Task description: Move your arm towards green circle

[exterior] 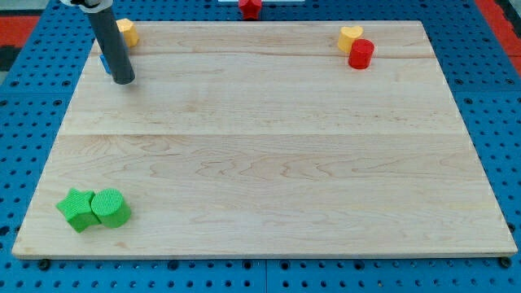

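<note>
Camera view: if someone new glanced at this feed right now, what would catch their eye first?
Probably the dark rod at the view's top left, my tip resting on the wooden board beside a partly hidden blue block and a yellow block. Next, the green circle touching a green star-like block at the bottom left, far from the tip.

yellow block point(126, 32): tabletop's top-left corner
blue block point(103, 62): mostly hidden, just below it
yellow heart point(350, 37): top right, touching red cylinder point(361, 54)
red block point(251, 7): beyond top edge
green star point(76, 209): bottom left
</note>
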Robot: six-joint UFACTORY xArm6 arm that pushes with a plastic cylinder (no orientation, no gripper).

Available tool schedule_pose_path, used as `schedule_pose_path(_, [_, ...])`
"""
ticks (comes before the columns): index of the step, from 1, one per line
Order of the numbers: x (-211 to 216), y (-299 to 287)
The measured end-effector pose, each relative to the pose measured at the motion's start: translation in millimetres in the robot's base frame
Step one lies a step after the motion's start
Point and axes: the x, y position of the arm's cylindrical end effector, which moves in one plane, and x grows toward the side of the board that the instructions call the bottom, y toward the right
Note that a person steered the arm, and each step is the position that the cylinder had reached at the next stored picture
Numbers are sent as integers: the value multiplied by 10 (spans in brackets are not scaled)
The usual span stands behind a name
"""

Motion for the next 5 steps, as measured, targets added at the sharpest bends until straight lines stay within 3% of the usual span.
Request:
schedule_pose_path(3, [-116, 66])
schedule_pose_path(5, [1018, 508])
